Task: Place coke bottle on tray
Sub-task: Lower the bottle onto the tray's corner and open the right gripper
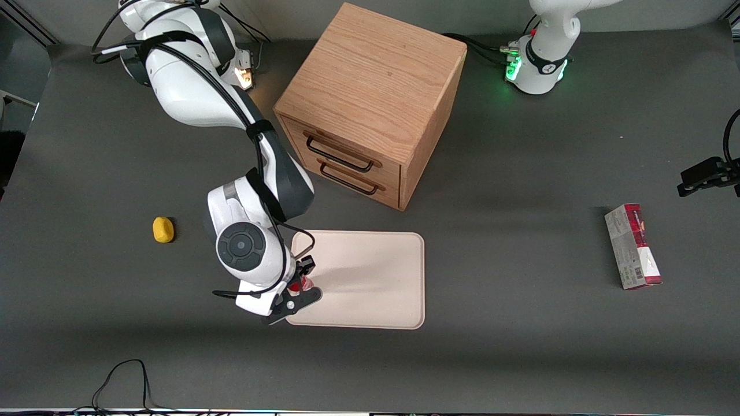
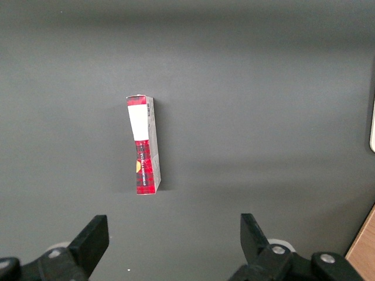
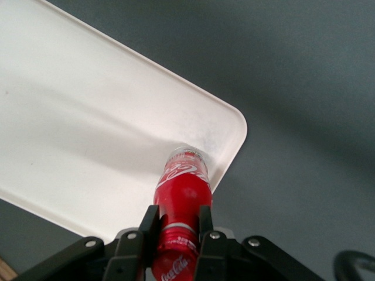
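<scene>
The right arm's black two-finger tool (image 3: 176, 225) pinches the small slim red coke bottle with the white script logo (image 3: 180, 193) just below its cap, one finger (image 3: 148, 225) pressed to each side of the neck. The bottle hangs upright, its silvery base set over a rounded corner of the large flat cream tray with a low rim (image 3: 88, 129); whether the base touches the tray surface cannot be told.

Seen from the front, the tool (image 1: 299, 284) sits over the tray (image 1: 370, 277) at its corner toward the working arm's end of the desk, on the edge nearer the camera, and only a sliver of the red bottle (image 1: 298, 285) shows beneath the wrist. A light oak two-drawer cabinet with dark handles (image 1: 370, 104) stands at about 12 o'clock from the tray, farther from the camera. A small yellow rounded lump (image 1: 163, 229) lies on the dark grey desk (image 1: 520, 346) at about 9 o'clock from the tool. A red-and-grey rectangular carton (image 1: 633, 245) lies flat toward the parked arm's end of the desk, roughly 3 o'clock from the tray and well apart from it.
</scene>
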{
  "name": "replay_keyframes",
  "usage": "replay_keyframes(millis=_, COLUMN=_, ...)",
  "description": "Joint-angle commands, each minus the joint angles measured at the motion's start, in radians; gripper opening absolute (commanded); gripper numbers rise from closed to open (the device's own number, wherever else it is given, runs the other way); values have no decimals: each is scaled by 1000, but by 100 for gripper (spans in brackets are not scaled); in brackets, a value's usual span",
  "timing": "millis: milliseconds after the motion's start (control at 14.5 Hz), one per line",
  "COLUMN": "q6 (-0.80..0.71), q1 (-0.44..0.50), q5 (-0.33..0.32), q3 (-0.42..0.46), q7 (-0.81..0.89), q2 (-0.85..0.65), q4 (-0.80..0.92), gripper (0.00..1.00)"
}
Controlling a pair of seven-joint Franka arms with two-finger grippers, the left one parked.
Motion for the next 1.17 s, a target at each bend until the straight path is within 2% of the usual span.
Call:
replay_keyframes(millis=0, q6=16, q1=1, q5=-14, q3=1, q7=-5, q2=7, q4=7, gripper=0)
replay_keyframes(millis=138, q6=27, q1=0, q5=-14, q3=1, q7=-5, q2=7, q4=0, gripper=0)
replay_keyframes(millis=207, q6=28, q1=1, q5=-14, q3=1, q7=-3, q2=9, q4=-2, gripper=4)
replay_keyframes(millis=276, q6=28, q1=0, q5=-12, q3=1, q7=-1, q2=9, q4=-2, gripper=13)
replay_keyframes(millis=414, q6=28, q1=0, q5=-12, q3=2, q7=0, q2=9, q4=-2, gripper=55)
replay_keyframes(millis=483, q6=28, q1=0, q5=-12, q3=1, q7=6, q2=9, q4=-2, gripper=88)
replay_keyframes(millis=552, q6=28, q1=0, q5=-12, q3=1, q7=8, q2=9, q4=-2, gripper=100)
replay_keyframes(millis=966, q6=16, q1=1, q5=-12, q3=-1, q7=9, q2=-28, q4=-2, gripper=100)
replay_keyframes(millis=1103, q6=-34, q1=0, q5=-8, q3=-1, q7=9, q2=-75, q4=-2, gripper=100)
